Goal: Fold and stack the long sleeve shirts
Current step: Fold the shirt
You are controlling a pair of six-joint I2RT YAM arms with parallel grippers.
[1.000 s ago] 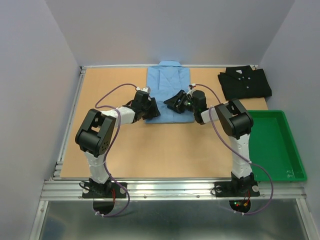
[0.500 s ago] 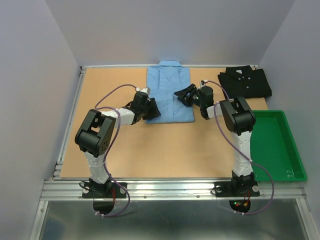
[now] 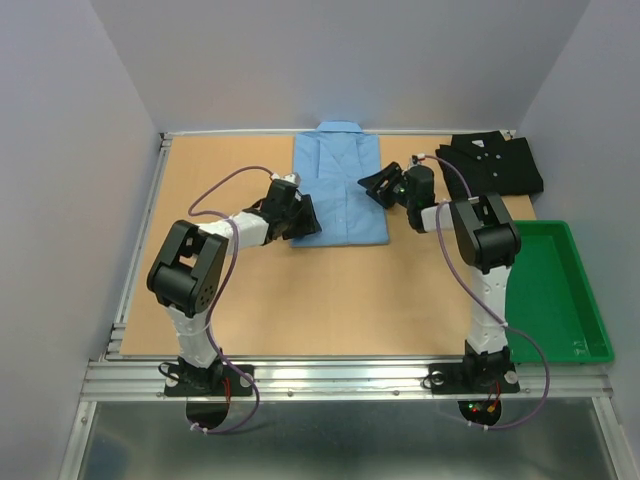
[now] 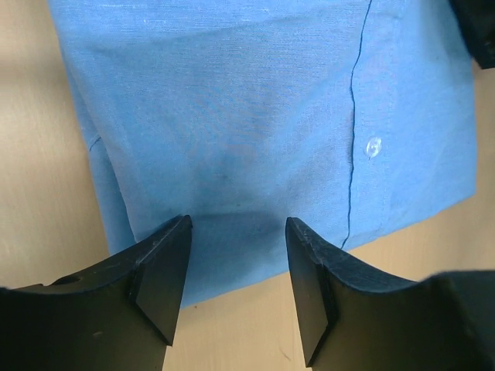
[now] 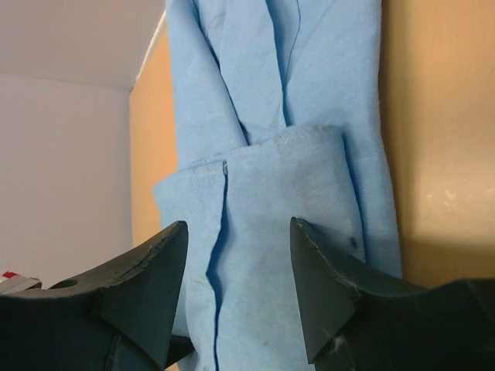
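— How are the shirts coming along?
— The light blue shirt (image 3: 338,183) is lying folded at the back centre. The black shirt (image 3: 489,166) is sitting folded far right, well apart, so stacking is looking undone.
— Grippers?
— The left gripper (image 4: 238,232) and right gripper (image 5: 238,232) are hovering over the blue one, jaws parted and empty.

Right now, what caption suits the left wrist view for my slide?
Open left gripper over an edge of the folded light blue shirt on the wooden table.
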